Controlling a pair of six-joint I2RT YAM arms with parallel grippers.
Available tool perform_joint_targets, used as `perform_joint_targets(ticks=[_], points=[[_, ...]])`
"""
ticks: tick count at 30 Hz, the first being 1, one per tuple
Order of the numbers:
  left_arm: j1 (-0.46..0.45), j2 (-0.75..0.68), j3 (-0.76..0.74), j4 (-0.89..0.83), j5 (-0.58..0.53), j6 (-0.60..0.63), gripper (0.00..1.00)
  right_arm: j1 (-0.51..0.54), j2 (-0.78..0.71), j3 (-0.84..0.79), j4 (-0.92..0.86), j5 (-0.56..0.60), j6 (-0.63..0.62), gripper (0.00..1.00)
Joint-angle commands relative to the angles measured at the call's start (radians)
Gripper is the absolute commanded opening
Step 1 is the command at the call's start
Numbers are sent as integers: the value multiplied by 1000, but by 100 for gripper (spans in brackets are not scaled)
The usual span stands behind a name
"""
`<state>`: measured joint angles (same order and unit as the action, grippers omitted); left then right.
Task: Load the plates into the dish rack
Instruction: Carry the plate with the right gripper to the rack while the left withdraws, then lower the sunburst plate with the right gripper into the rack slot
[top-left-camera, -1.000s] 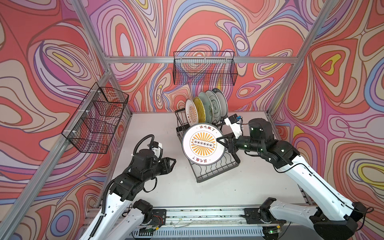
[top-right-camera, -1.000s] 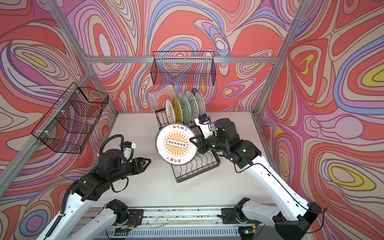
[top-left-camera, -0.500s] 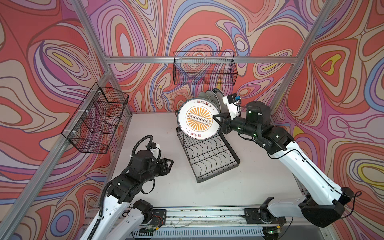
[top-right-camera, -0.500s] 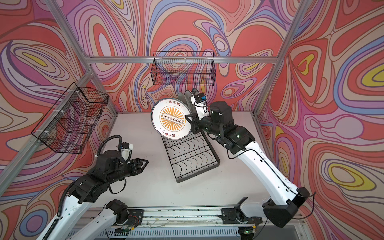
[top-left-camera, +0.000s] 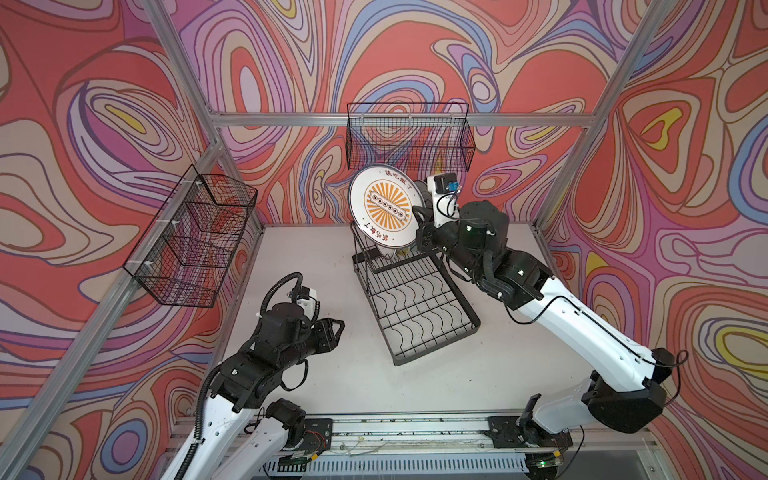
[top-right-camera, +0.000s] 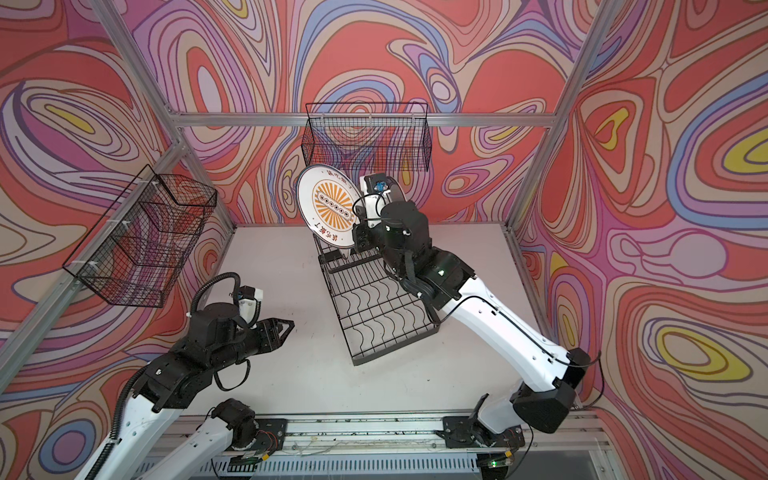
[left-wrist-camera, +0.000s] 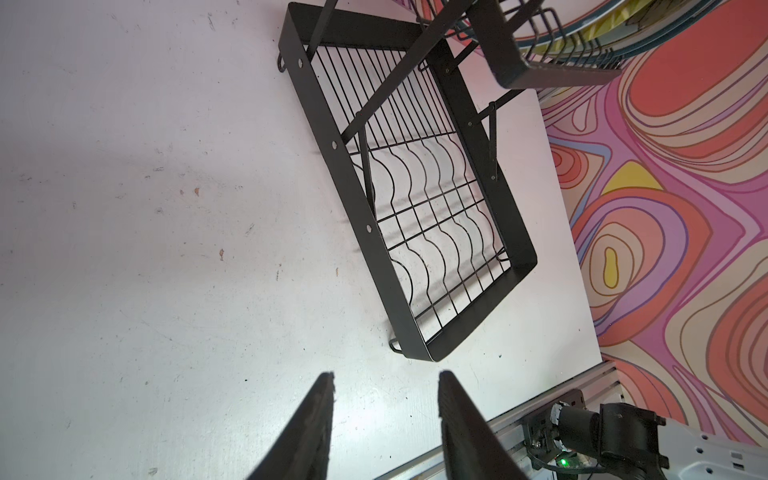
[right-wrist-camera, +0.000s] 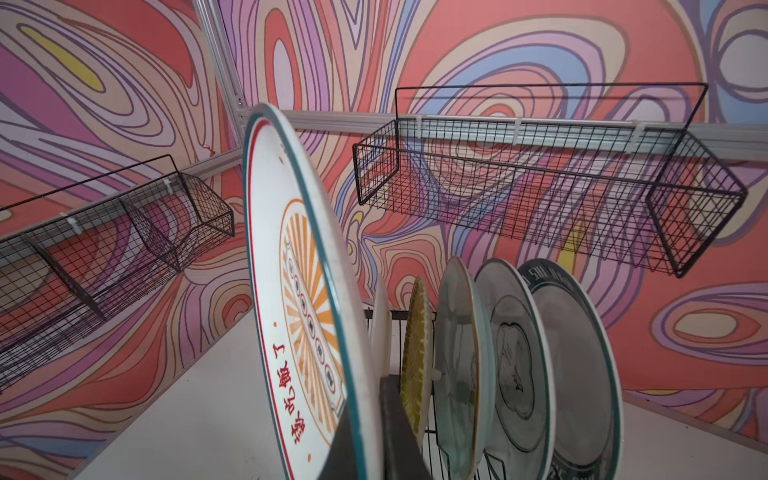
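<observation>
Sunburst plate (top-left-camera: 384, 210) is up on edge over the raised tier at the back of the rack (top-left-camera: 419, 307), face turned toward the left arm's side. Right gripper (top-left-camera: 419, 232) is clamped tight on its rim at the lower right edge. Whether the bottom edge already touches the tier wires: cannot tell, the arm hides it. Step in hand, by my reading: slotting the last plate. In the right wrist view five plates stand in the tier behind it: a white one (right-wrist-camera: 380, 324) seen edge-on, yellow (right-wrist-camera: 417, 353), pale green (right-wrist-camera: 461, 353), cloud-outline (right-wrist-camera: 515, 365) and dark-lettered (right-wrist-camera: 577, 361). Count: six plates, five racked, one held; none on the table (top-left-camera: 299, 249). The next move calls for lowering the plate edge-first into the free slot just beside the white one, held near upright so it does not knock its neighbour, and letting go only once the wires carry it. The low wavy tray is bare. Left gripper (left-wrist-camera: 386, 376) hangs over the table well apart from the rack, jaws partly apart, nothing between them. One rack, two arms, two mesh baskets on the walls, back (top-left-camera: 409, 139) and left (top-left-camera: 195, 237).
</observation>
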<state>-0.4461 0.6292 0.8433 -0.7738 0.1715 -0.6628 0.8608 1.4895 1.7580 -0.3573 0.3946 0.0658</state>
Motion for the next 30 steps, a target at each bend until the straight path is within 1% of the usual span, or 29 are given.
perform_joint_targets(ticks=[1, 3, 6, 9, 12, 16, 26, 30], points=[[-2, -5, -12, -12, -18, -8, 45, 54, 32, 52, 133, 236, -64, 0], [-2, -8, -17, -13, -18, -10, 45, 80, 60, 68, 151, 311, -80, 0], [-2, -15, -20, -16, -20, -12, 44, 112, 92, 75, 194, 384, -102, 0], [-2, -24, -20, -22, -23, -12, 45, 137, 134, 101, 203, 455, -106, 0], [-2, -30, -19, -30, -24, -11, 45, 151, 171, 129, 185, 497, -86, 0], [-3, -44, -19, -40, -24, -13, 45, 171, 224, 158, 185, 567, -90, 0], [-3, -75, -38, -50, -18, -23, 44, 199, 311, 179, 179, 636, -96, 0], [-2, -77, -50, -19, 16, -42, 44, 199, 317, 164, 176, 635, -77, 0]])
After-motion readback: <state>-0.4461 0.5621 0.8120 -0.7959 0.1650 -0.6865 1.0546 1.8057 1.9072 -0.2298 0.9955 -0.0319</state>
